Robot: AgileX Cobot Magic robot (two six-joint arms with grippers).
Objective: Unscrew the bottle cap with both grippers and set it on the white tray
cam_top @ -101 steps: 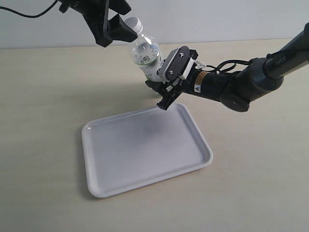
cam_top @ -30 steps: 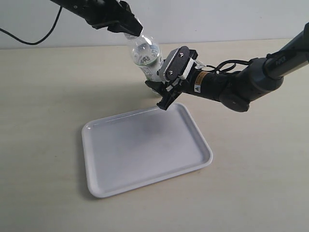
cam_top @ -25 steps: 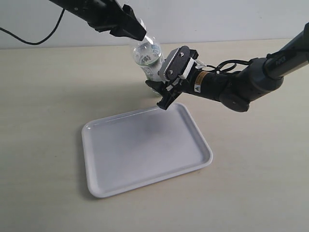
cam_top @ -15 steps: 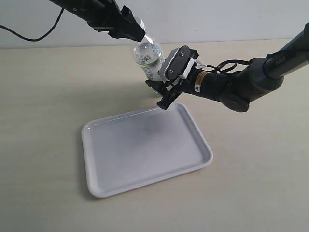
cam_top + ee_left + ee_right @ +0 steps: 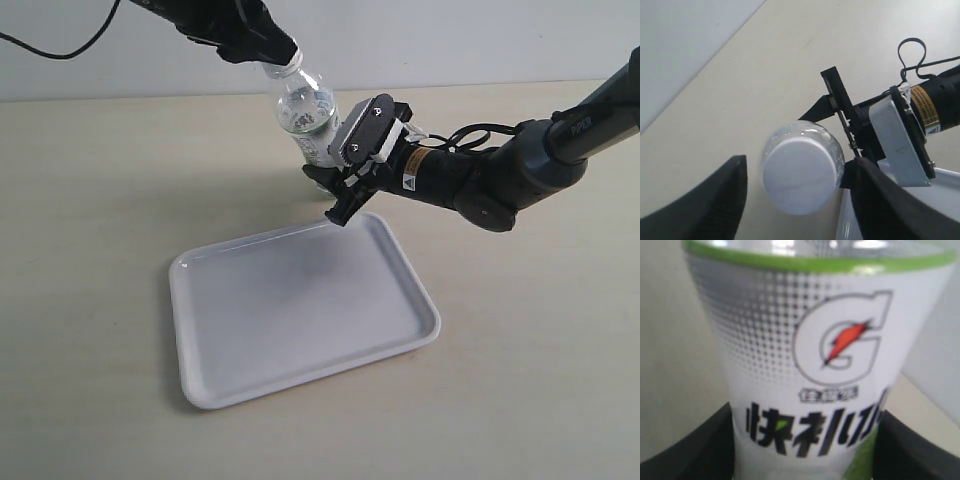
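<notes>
**Left gripper closes slightly around cap, shifts slightly upward**

Since a second ago, the left gripper [image 5: 268,48] at upper left of the exterior view has narrowed its jaws. The ribbed white bottle cap [image 5: 799,175] sits between them, still on the neck, with a gap showing beside it. The clear bottle [image 5: 305,112] leans toward upper left. Its white label carries a green band, a G logo and dark lettering. The right gripper [image 5: 328,185] pinches the bottle's lower body. The white tray [image 5: 300,310] lies bare at centre, just below.
</notes>
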